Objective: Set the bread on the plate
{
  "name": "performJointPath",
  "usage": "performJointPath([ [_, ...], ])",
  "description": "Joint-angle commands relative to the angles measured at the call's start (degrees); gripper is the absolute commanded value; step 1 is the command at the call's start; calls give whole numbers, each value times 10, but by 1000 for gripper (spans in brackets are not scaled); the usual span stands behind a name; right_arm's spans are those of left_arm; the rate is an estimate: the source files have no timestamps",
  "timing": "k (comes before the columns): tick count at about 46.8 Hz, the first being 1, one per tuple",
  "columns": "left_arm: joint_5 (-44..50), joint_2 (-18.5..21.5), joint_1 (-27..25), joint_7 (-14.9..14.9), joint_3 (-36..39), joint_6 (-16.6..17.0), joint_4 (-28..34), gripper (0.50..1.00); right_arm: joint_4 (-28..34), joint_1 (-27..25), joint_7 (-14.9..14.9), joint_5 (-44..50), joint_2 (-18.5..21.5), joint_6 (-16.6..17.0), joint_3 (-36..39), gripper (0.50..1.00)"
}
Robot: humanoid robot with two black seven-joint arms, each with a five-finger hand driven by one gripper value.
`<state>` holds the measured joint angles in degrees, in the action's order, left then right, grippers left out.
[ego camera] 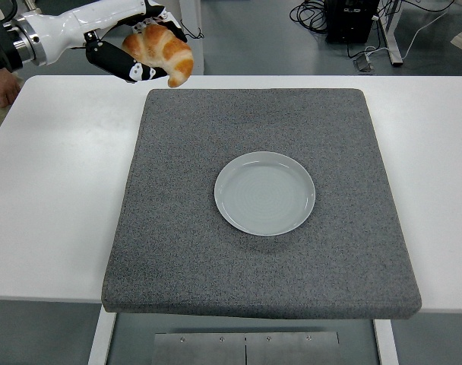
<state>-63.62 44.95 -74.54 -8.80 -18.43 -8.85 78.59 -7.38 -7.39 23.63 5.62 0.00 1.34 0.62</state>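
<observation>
A golden croissant (pixel 162 52) is held in my left hand (pixel 136 55), whose black fingers curl around it. The hand is raised high at the upper left, above the far left corner of the grey mat (pixel 178 228). A pale round plate (pixel 264 192) lies empty on the mat's middle, well to the right of and nearer than the hand. My right arm is out of view.
The mat lies on a white table (pixel 56 198). A person's hand (pixel 1 85) shows at the left edge beyond the table. Table legs and cables stand on the floor behind.
</observation>
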Motion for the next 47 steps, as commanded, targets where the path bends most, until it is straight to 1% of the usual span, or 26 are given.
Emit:
performJointPath([
  [1,0,-10,-2,-1,1,-1,0,500,0,0,-1,0,0,0,0,1000],
  [11,0,-43,-24,-2,3,-11,0,500,0,0,-1,0,0,0,0,1000],
  [16,-1,-48,-30,-5,2,-22,0,500,0,0,0,0,0,0,0,1000],
  [23,-3,-80,-41,-7,4,-23,-1,500,0,0,-1,0,0,0,0,1000],
  [33,-12,-119,-45,-6,8,-23,-5,500,0,0,-1,0,0,0,0,1000],
  [47,-12,-172,-53,-6,19,-22,-35,500,0,0,0,0,0,0,0,1000],
])
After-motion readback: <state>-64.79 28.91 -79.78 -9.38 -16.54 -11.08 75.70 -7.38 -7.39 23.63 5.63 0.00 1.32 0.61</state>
